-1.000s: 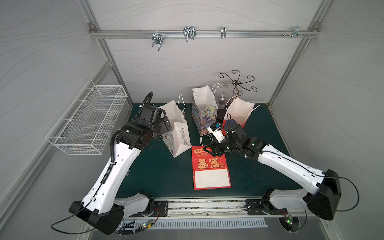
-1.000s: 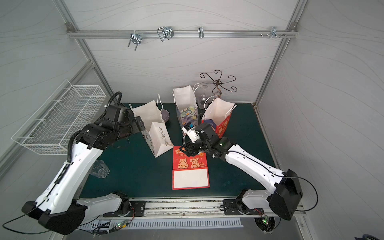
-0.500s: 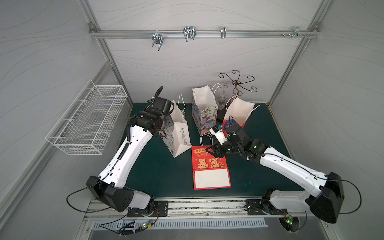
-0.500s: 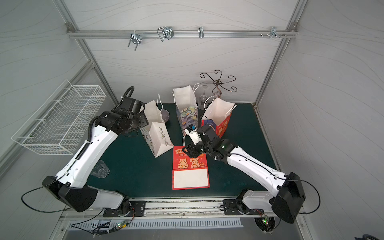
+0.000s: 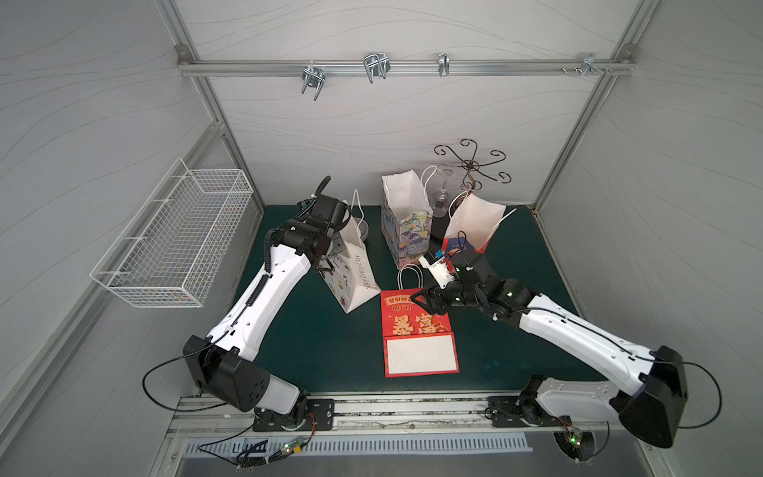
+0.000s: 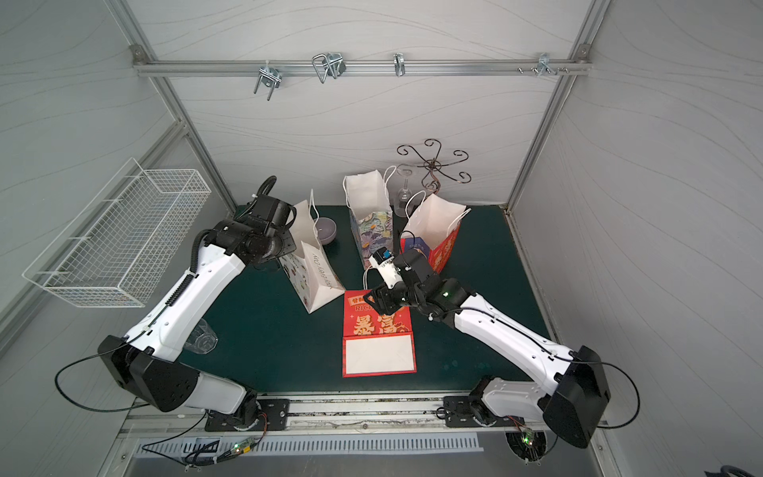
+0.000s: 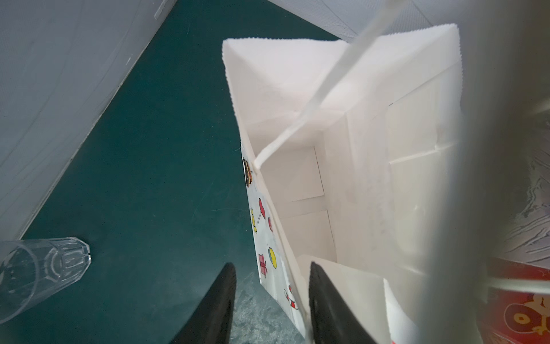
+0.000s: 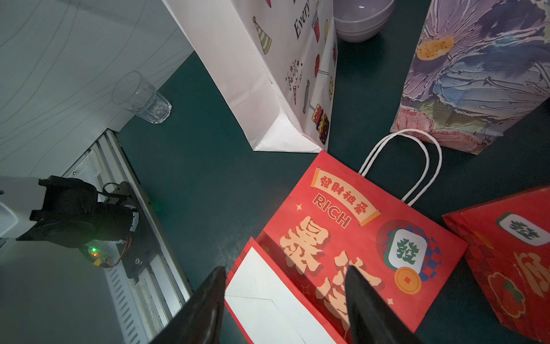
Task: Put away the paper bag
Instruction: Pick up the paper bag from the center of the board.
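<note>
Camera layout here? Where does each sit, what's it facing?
Top views: high at the front, looking down on both arms and the green mat.
Left wrist: on the left arm, looking into the white party bag; own fingers show.
Right wrist: over the flat red bag; fingers show.
Shared: wrists both see the glass.

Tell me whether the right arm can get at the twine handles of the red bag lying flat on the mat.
Probably yes. The right gripper hovers open over the flat red bag, and its white handles lie bare on the mat just beyond it. The floral bag stands close behind, so room is tight.
</note>
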Robot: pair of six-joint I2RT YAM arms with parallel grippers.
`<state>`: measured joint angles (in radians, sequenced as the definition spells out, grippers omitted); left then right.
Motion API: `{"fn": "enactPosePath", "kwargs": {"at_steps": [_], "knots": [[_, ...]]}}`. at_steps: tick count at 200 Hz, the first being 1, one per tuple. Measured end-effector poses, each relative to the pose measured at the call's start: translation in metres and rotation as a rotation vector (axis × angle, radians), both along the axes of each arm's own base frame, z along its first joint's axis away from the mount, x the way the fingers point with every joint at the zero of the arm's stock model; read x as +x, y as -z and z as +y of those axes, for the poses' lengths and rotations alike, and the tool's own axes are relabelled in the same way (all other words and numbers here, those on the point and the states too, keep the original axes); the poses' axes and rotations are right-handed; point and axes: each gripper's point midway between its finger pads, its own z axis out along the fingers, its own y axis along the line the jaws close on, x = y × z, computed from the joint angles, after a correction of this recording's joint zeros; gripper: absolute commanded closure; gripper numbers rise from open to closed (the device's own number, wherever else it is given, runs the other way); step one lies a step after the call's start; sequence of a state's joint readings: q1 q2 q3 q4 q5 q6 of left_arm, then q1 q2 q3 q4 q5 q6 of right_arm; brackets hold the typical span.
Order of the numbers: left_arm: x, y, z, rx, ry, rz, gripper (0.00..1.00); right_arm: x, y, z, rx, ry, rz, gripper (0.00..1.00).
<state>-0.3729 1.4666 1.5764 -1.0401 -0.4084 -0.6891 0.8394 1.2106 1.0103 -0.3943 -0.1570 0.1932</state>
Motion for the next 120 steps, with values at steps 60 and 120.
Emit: {"fn": "enactPosePath", "kwargs": {"at_steps": [60,120], "knots": [[0.0041,0.0065,-0.0007,0.005,-0.004,0.003,0.76,-0.0031,-0.001,-0.0054,0.002,0.006,-0.009,0.36],[0.0058,0.0088,0.0025,0.029,-0.007,-0.005,0.95,-0.0023,-0.0005,-0.0065,-0.001,0.012,-0.012,0.36]]}}
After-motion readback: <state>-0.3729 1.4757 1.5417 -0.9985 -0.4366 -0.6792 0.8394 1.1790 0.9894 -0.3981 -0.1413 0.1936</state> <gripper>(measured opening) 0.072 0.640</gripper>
